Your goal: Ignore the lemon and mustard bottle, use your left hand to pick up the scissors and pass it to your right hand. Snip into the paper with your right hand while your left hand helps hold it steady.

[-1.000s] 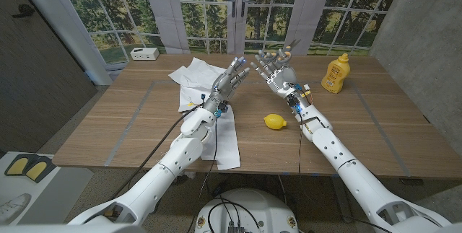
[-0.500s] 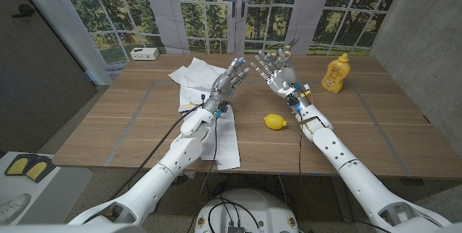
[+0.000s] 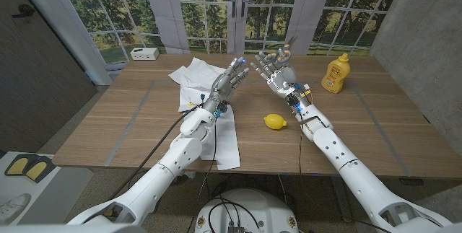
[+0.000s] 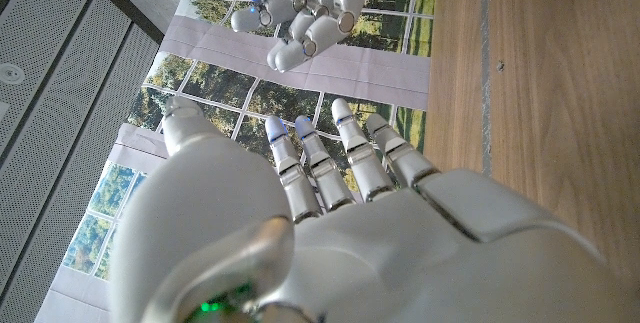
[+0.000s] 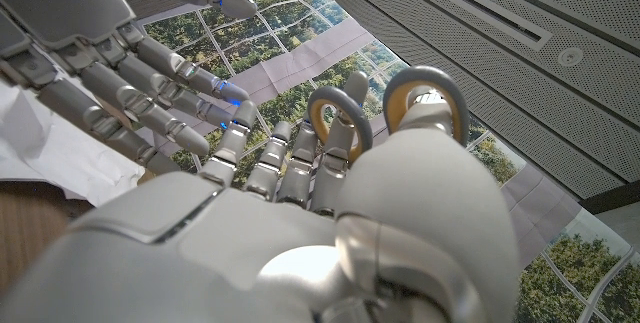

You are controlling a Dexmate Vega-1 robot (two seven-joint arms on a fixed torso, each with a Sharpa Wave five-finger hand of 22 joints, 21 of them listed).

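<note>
I have the scissors [image 5: 385,113] in my right robot hand [image 3: 276,72], digits threaded through the grey-and-yellow loops as the right wrist view shows, with the blades seeming to poke up past the fingertips in the head view. My left robot hand [image 3: 229,79] is raised just beside it, fingers straight, close together and gripping nothing, so I judge the pass done and the cut next. The paper [image 3: 209,99] lies crumpled on the bench [image 3: 130,117] under and behind my left arm, well below both hands. To do this well, I would bring the left robot hand down first and pinch a free edge of the sheet, lifting it taut, then swing the right in with blades parted and square to that edge. I cannot tell how firm the right's hold is, so I would move slowly. The lemon [image 3: 274,122] and mustard bottle [image 3: 334,73] stay untouched.
</note>
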